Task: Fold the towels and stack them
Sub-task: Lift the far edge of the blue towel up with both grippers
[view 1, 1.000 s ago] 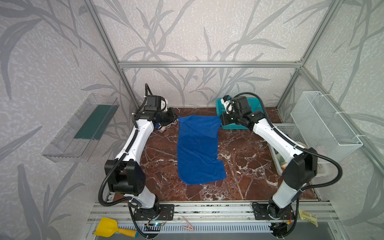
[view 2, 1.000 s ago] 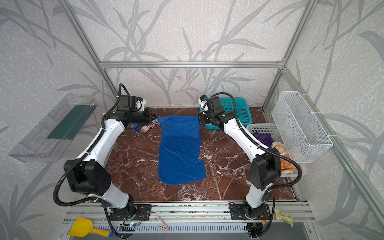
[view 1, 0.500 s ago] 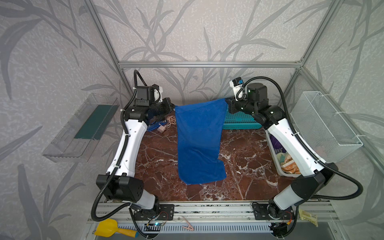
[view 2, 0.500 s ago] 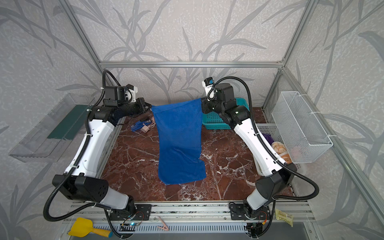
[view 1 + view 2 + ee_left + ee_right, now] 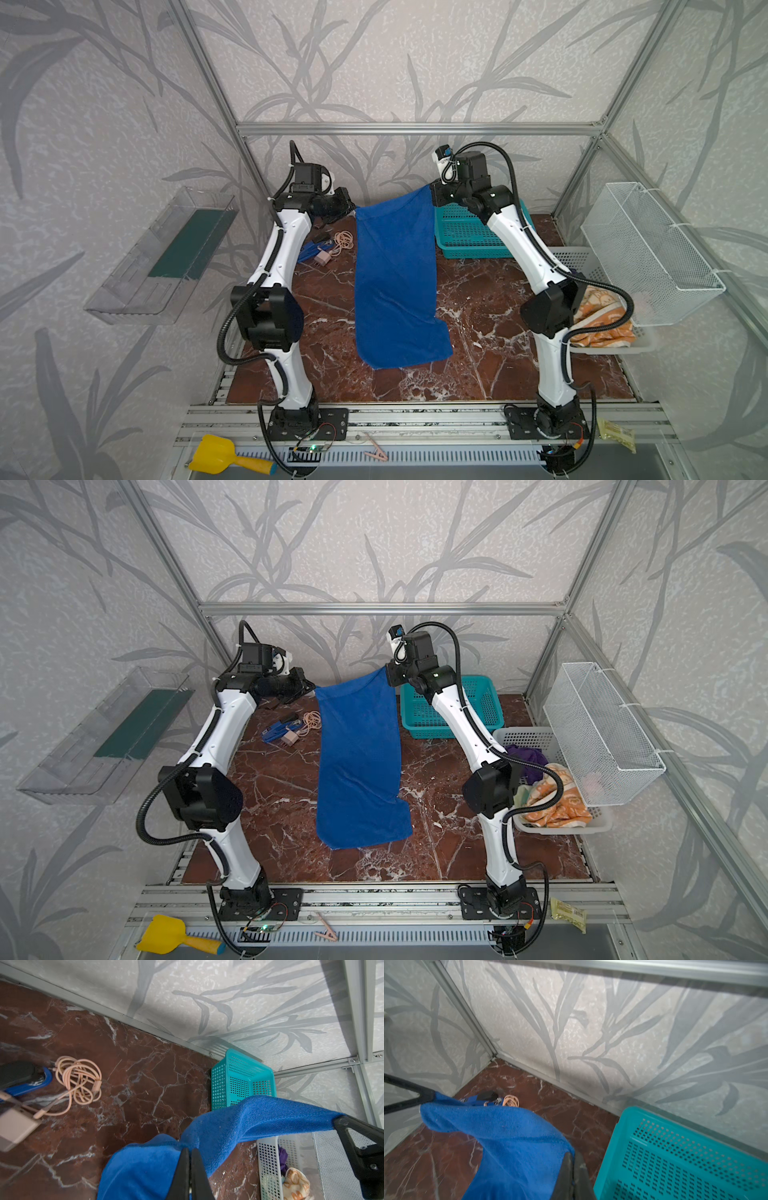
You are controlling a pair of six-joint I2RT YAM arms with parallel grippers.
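A plain royal blue terry towel (image 5: 395,282) hangs stretched between two robot arms above a red-brown marbled counter (image 5: 498,316). The left gripper (image 5: 354,207) is clamped on one top corner and the right gripper (image 5: 431,194) on the other. The right one is held a little higher, so the top edge slopes and sags slightly between them. Each wrist view shows black jaws pressed together on blue cloth. The towel's lower end rests on the counter toward the front, with one bottom corner jutting out to the right. At the counter's right edge, a white perforated plastic basket (image 5: 532,734) holds a crumpled orange towel with white prints (image 5: 557,806) (any lettering on it is too small to read) and a purple towel (image 5: 525,756). A teal perforated plastic basket (image 5: 465,235) sits at the back, partly behind the right arm.
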